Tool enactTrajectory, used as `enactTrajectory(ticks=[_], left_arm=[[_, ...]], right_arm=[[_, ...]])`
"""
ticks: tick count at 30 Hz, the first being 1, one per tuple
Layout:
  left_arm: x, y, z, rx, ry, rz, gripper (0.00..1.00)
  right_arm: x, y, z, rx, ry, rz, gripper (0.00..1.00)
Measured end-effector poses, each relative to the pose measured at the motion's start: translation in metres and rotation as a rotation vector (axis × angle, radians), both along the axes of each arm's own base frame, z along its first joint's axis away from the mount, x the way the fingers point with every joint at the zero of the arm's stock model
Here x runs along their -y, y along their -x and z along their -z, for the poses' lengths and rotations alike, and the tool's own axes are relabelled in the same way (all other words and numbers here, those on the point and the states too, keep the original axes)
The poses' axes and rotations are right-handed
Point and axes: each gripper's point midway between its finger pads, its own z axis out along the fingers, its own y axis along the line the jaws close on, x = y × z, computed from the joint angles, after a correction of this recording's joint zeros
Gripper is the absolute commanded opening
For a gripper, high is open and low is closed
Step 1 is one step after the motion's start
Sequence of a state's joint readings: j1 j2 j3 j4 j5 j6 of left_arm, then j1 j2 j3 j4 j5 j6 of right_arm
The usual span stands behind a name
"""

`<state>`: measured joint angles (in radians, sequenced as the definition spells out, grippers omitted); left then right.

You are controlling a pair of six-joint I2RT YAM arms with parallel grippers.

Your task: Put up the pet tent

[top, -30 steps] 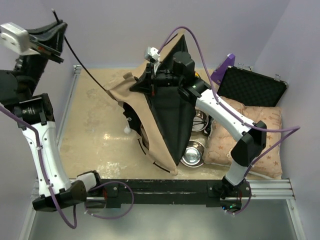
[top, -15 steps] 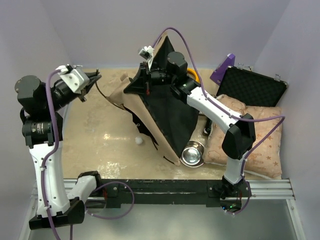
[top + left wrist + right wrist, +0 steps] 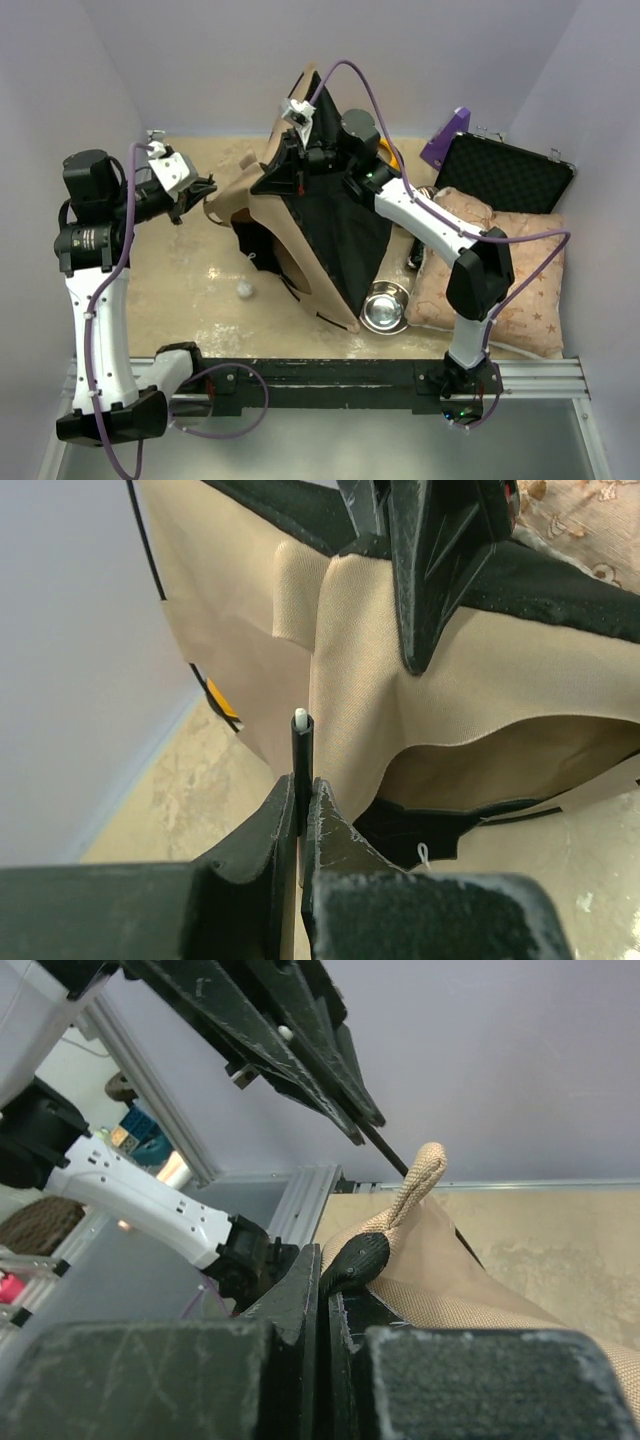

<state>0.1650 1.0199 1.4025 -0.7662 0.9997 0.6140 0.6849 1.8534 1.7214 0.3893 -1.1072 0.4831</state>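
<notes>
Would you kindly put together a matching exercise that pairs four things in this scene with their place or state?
Things:
1. pet tent
2. metal bowl
3. black case
4. left hand

Places or states:
A. lying open at the far right
B. shut on a thin black pole
C. held up by the right hand
D. next to the star cushion

Pairs: 1-C; 2-D; 3-A; 4-B

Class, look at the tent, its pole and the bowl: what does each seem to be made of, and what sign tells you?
Tent: woven cloth, matt, tan outside and black inside; it folds and shows a weave.
Pole: thin, black and smooth, likely fibreglass or plastic, with a white core at the tip.
Bowl: metal, probably steel; shiny, with mirror-like glints.
</notes>
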Motion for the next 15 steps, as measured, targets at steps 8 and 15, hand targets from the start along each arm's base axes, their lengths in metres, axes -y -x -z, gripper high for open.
enactTrajectory(ticks=[8, 15], left_arm=[[0.010, -0.003, 0.026, -0.124, 0.013, 0.048, 0.00], [0.011, -0.001, 0.036, -0.168, 0.009, 0.041, 0.00]], right_arm=[[0.007, 0.014, -0.001, 0.139, -0.004, -0.052, 0.00], [0.002, 0.024, 0.001, 0.221, 0.016, -0.078, 0.00]])
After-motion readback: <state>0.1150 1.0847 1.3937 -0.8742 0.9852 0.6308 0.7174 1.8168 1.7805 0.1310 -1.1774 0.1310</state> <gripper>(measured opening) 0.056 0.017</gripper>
